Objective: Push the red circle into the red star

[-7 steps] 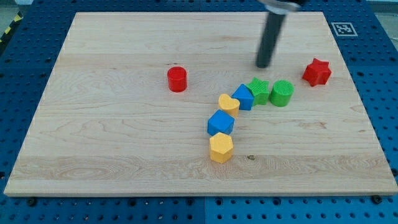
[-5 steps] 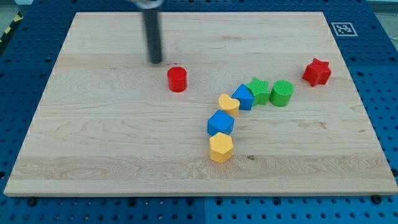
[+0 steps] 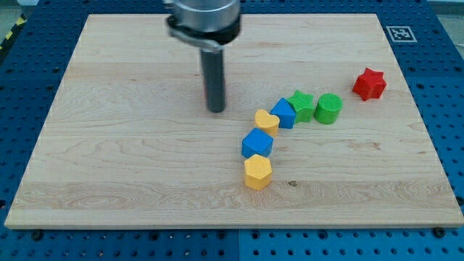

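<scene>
My tip (image 3: 216, 110) rests on the tabletop (image 3: 109, 159) a little toward the top edge from its middle, left of the cluster of blocks. There is no claw on this arm, only the straight dark rod, so no open or closed state can be told. The rod rises from the tip toward the top edge, where its wider collar shows.

The red circle cannot be seen anywhere on the tabletop; the rod stands in front of part of the board, and I cannot tell whether the circle sits behind it.

The red star (image 3: 370, 83) lies near the right edge, toward the top-right corner, well apart from the tip and from the other blocks.

6 more blocks form a bent chain near the middle. The green cylinder (image 3: 328, 108) is at the chain's right end, just beside the green star (image 3: 301, 105). The green star touches a blue block (image 3: 284, 114), which touches the yellow heart (image 3: 267, 120). The yellow heart is the block nearest the tip, just to the tip's right. Below the heart, toward the bottom edge, sits the blue cube (image 3: 257, 143), and below that the yellow hexagon (image 3: 257, 172), touching the cube.

A small black-and-white marker (image 3: 399, 32) sits beside the top-right corner.
</scene>
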Motion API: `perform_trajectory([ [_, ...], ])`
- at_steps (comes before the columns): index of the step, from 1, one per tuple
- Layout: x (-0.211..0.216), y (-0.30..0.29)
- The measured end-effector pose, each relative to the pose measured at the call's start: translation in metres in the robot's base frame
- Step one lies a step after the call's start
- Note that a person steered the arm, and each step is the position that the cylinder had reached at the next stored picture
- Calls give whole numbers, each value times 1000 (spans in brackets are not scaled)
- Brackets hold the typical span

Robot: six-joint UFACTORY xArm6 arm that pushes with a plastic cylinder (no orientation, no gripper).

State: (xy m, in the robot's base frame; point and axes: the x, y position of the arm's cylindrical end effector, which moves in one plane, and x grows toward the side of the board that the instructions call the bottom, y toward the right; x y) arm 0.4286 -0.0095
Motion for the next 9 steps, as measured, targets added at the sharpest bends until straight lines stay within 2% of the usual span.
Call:
perform_trajectory([
  [1,-19,17],
  [2,11,6],
  [3,32,-28],
  [4,5,-60],
  [5,-4,-60],
  [6,-8,-58],
  [8,-19,10],
  [9,-42,10],
])
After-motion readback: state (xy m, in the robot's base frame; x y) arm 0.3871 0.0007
